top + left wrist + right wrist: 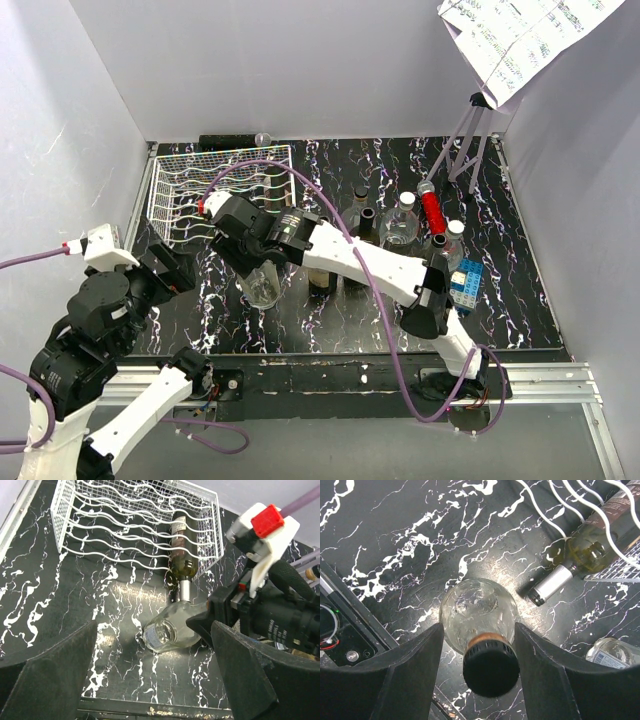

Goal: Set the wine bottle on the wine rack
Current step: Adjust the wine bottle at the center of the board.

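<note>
The right gripper (pixel 479 627) straddled the clear bottle's (pixel 477 607) capped neck without yet pinching it, on the table (pixel 395 540) just before the rack (pixel 125 530), while the left gripper (pixel 154 625) gaped empty, and a shallow grip on smooth glass could have let it slip against the green bottle's (pixel 182 567) jutting neck.

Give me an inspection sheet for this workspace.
Surface: black, white-veined table.
Job's things: rack at far left holds one green bottle, neck poking out; clear bottle just outside it.
Clutter: standing bottles, flask, red cylinder, blue block, mid-right.
Grippers: left gripper open, holding nothing; right gripper astride the clear bottle's neck, grip unclear.
Cables: purple cables from both wrists, one arching over the rack.
Surroundings: grey walls; tripod with printed sheet, far right.
</note>
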`<action>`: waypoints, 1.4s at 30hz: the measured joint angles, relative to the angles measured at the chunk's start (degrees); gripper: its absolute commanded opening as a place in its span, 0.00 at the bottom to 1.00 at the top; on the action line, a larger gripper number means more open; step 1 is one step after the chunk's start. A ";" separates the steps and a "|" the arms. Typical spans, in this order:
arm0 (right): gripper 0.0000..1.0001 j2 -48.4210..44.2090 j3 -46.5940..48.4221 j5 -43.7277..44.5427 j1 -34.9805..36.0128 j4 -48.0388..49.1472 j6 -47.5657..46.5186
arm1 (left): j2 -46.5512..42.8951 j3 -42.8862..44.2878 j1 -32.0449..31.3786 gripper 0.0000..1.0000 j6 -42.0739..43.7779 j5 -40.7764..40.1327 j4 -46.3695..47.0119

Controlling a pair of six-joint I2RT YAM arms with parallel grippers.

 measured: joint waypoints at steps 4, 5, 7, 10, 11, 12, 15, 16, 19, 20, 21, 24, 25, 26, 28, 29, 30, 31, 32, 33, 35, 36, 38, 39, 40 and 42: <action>0.63 1.53 0.00 0.15 0.00 0.20 0.00 | -0.61 -0.50 0.00 0.98 -0.52 1.22 -0.98; 0.58 1.75 0.00 0.17 0.00 0.20 -0.02 | -0.66 -0.55 0.00 0.98 -0.59 1.51 -1.11; 0.47 2.21 0.00 0.22 0.00 0.20 -0.09 | -0.74 -0.70 0.00 0.98 -0.74 1.92 -1.33; 0.31 2.40 -0.02 1.01 -0.13 0.44 0.15 | -0.92 -1.38 0.00 0.98 -0.92 2.80 -1.60; 0.24 2.40 -0.02 1.01 -0.20 0.76 0.72 | -1.01 -1.75 0.00 0.98 -0.96 3.30 -1.79; 0.18 2.38 -0.02 0.92 -0.22 0.96 0.96 | -1.11 -2.25 0.00 0.98 -1.05 3.85 -1.79; 0.01 1.84 -1.38 1.53 -0.22 2.34 1.07 | -1.44 -4.22 0.00 0.98 -1.81 6.29 -1.84; 0.01 1.29 -2.34 1.68 -0.22 2.84 1.22 | -1.62 -5.01 0.00 0.98 -2.08 7.37 -1.81; 0.01 -0.31 -5.20 2.38 -0.22 4.26 2.36 | -2.05 -7.48 0.00 0.98 -3.65 11.37 -1.81; 0.01 -0.79 -6.12 2.58 -0.22 4.90 2.75 | -2.08 -8.37 0.00 0.98 -4.44 12.59 -1.77; 0.01 -1.42 -7.23 2.82 -0.22 5.77 3.19 | -2.05 -9.33 0.00 0.98 -5.09 13.86 -1.73; 0.01 -3.91 -11.72 3.69 -0.22 8.96 4.13 | -2.05 -12.26 0.00 0.98 -7.30 16.85 -1.70; 0.01 -5.18 -13.88 3.93 -0.20 10.29 4.59 | -2.05 -13.27 0.00 0.98 -8.02 17.66 -1.70; 0.01 -6.80 -16.31 4.11 -0.20 11.61 5.14 | -2.05 -14.21 0.00 0.98 -8.79 18.56 -1.70; 0.01 -10.38 -21.77 4.22 -0.20 14.10 6.36 | -2.05 -15.74 0.00 0.97 -10.43 19.67 -1.75; 0.01 -11.91 -24.02 4.31 -0.07 15.21 6.82 | -2.08 -16.33 0.00 0.97 -11.39 19.96 -1.79; 0.01 -13.77 -26.82 4.35 0.07 16.55 7.45 | -2.08 -16.85 0.00 0.97 -12.26 20.00 -1.84; 0.01 -15.61 -29.46 4.52 0.20 17.81 8.15 | -2.16 -17.29 0.00 0.97 -12.90 20.09 -1.81; 0.01 -17.18 -31.80 4.79 0.37 18.97 8.72 | -2.32 -17.77 0.00 0.97 -13.62 20.11 -1.90; 0.01 -18.64 -33.97 5.11 0.61 20.04 9.33 | -2.64 -18.25 0.00 0.97 -14.45 20.09 -1.95; 0.01 -20.94 -37.35 5.92 1.27 21.77 10.34 | -2.99 -18.49 0.00 0.98 -15.32 20.15 -2.23; 0.01 -21.88 -38.77 6.27 1.66 22.49 10.88 | -3.04 -18.49 0.00 0.98 -15.78 20.20 -2.19; 0.01 -23.54 -41.09 6.88 2.49 23.32 11.72 | -2.93 -18.56 0.00 0.98 -16.37 20.61 -2.14; 0.01 -24.20 -41.90 7.10 2.86 23.41 12.17 | -2.82 -18.73 0.00 0.98 -16.70 20.98 -2.08; 0.01 -24.63 -42.36 7.21 3.23 23.26 12.61 | -2.64 -19.02 0.00 0.98 -17.00 21.27 -2.05; 0.01 -24.83 -42.45 7.21 3.69 22.58 13.16 | -2.10 -19.74 0.00 0.98 -17.46 22.08 -1.86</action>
